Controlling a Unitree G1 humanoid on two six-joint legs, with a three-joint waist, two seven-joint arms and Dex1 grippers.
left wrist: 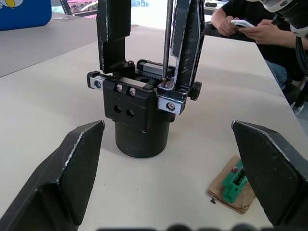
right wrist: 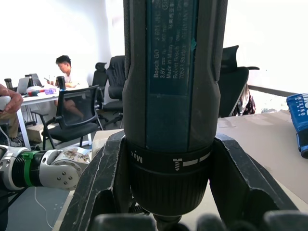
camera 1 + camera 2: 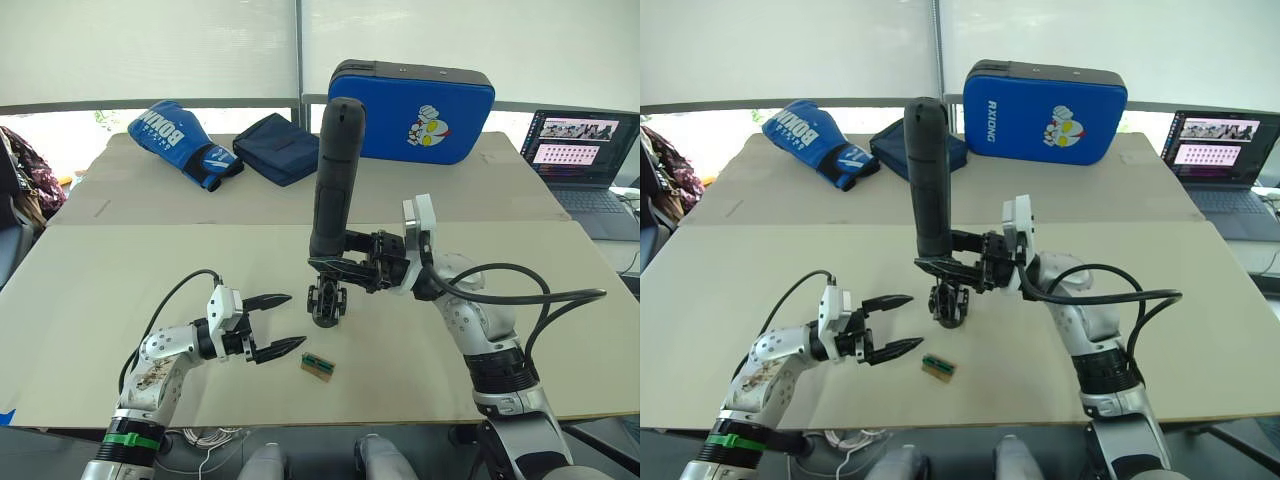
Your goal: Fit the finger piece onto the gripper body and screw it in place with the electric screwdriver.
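The electric screwdriver stands upright, bit down, with my right gripper shut around its lower collar. Its thin bit meets a screw on top of the gripper body, a small black assembly on a round base on the table. Right beside the bit, the finger piece stands upright on the body, opposite a second black finger. My left gripper is open, low over the table just left of the body, and holds nothing.
A small green-and-tan block lies near the table's front edge. A blue boxing glove, a navy pouch and a blue pad lie at the back. A laptop sits far right. A seated person holds a phone.
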